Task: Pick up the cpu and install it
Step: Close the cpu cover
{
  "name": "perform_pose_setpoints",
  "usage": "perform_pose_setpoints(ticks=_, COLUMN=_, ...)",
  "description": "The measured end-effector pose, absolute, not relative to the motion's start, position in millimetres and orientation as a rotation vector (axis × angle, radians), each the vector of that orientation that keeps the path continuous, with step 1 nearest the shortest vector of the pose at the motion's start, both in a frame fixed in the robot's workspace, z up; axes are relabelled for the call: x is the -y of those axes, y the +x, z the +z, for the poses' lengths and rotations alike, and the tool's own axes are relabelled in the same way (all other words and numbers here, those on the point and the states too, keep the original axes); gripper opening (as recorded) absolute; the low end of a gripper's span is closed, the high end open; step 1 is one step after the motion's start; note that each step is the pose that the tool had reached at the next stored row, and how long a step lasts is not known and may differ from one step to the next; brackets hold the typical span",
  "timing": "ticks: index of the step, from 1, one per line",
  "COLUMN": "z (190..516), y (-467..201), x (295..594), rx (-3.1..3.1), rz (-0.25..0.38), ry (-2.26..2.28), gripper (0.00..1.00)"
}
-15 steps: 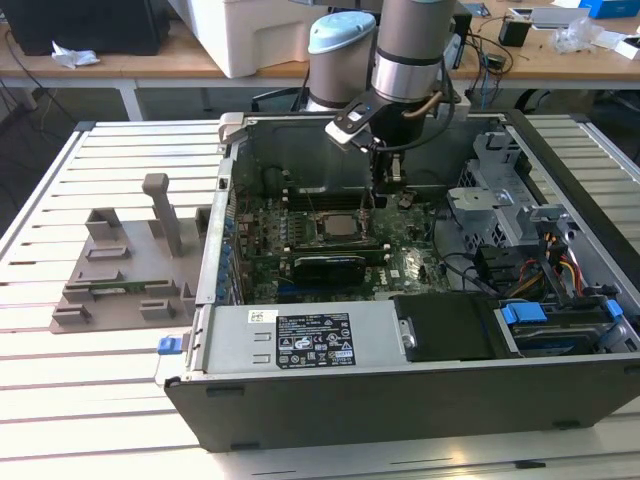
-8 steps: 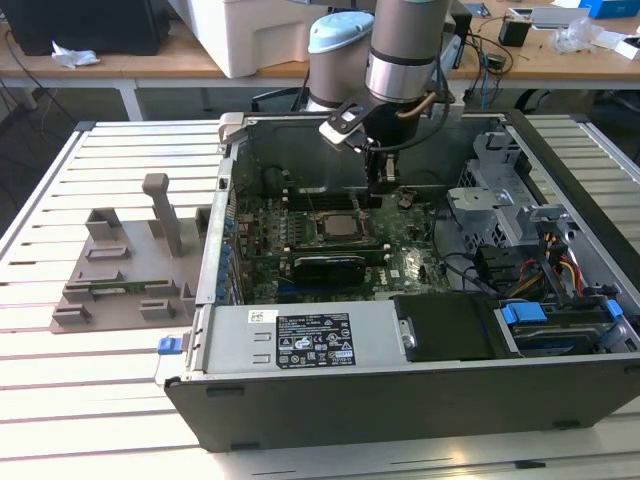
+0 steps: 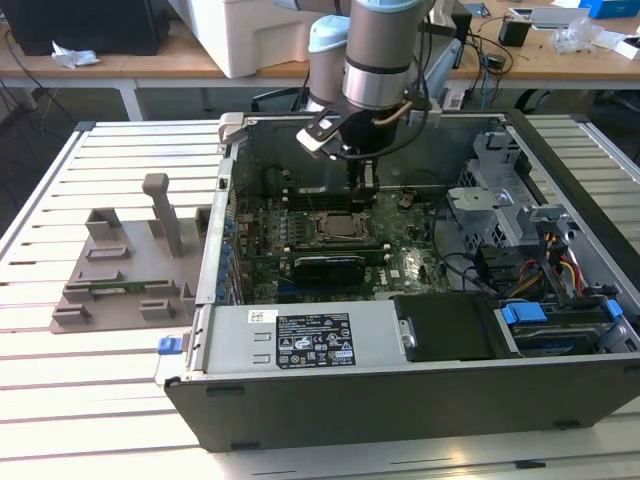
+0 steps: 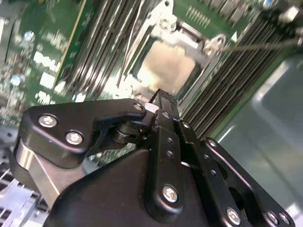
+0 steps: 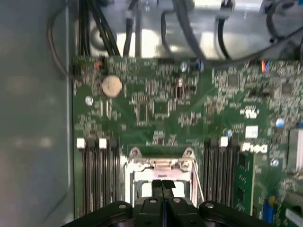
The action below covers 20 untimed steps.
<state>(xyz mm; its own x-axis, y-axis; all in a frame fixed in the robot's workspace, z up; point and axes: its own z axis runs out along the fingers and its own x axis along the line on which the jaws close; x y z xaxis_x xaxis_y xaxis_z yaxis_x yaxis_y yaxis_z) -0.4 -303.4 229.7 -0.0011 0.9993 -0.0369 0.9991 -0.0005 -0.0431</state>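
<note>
Claw clenched and empty, above the cpu in its socket.
I see the cpu lying inside the socket frame, with the claw poised over it. I judge the work wants a straight vertical line, clear of the frame and the memory slots alongside.
</note>
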Motion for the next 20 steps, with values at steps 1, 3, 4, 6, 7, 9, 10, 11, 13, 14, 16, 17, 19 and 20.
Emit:
perform_pose_setpoints(ticks=1, z=227.7, y=-3.8, x=303.4, rx=2.218, rz=0.089, ry=-2.217, gripper=0.11)
perform_pose_setpoints(ticks=3, z=223.1, y=-11.8, x=303.5, rx=2.218, rz=0.089, ry=-2.217, gripper=0.11)
perform_pose_setpoints(ticks=4, z=221.3, y=-14.8, x=303.5, rx=2.218, rz=0.089, ry=-2.217, gripper=0.11)
perform_pose_setpoints(ticks=6, z=217.5, y=-23.1, x=303.4, rx=2.218, rz=0.089, ry=-2.217, gripper=0.11)
perform_pose_setpoints(ticks=7, z=216.6, y=-29.4, x=303.5, rx=2.218, rz=0.089, ry=-2.217, gripper=0.11)
perform_pose_setpoints(ticks=9, z=214.9, y=-34.1, x=303.4, rx=2.218, rz=0.088, ry=-2.217, gripper=0.11)
perform_pose_setpoints(ticks=10, z=212.0, y=-36.1, x=303.4, rx=2.218, rz=0.089, ry=-2.217, gripper=0.11)
perform_pose_setpoints(ticks=11, z=210.4, y=-38.9, x=303.5, rx=2.218, rz=0.089, ry=-2.217, gripper=0.11)
perform_pose_setpoints(ticks=13, z=210.2, y=-42.6, x=303.4, rx=2.218, rz=0.089, ry=-2.217, gripper=0.11)
perform_pose_setpoints(ticks=14, z=209.7, y=-45.2, x=303.4, rx=2.218, rz=0.089, ry=-2.217, gripper=0.11)
perform_pose_setpoints(ticks=16, z=208.3, y=-47.7, x=303.5, rx=2.218, rz=0.089, ry=-2.217, gripper=0.11)
perform_pose_setpoints(ticks=17, z=207.5, y=-49.7, x=303.5, rx=2.218, rz=0.089, ry=-2.217, gripper=0.11)
perform_pose_setpoints(ticks=19, z=206.4, y=-50.5, x=303.5, rx=2.218, rz=0.089, ry=-2.217, gripper=0.11)
perform_pose_setpoints(ticks=20, z=206.4, y=-50.5, x=303.5, rx=2.218, rz=0.089, ry=-2.217, gripper=0.11)
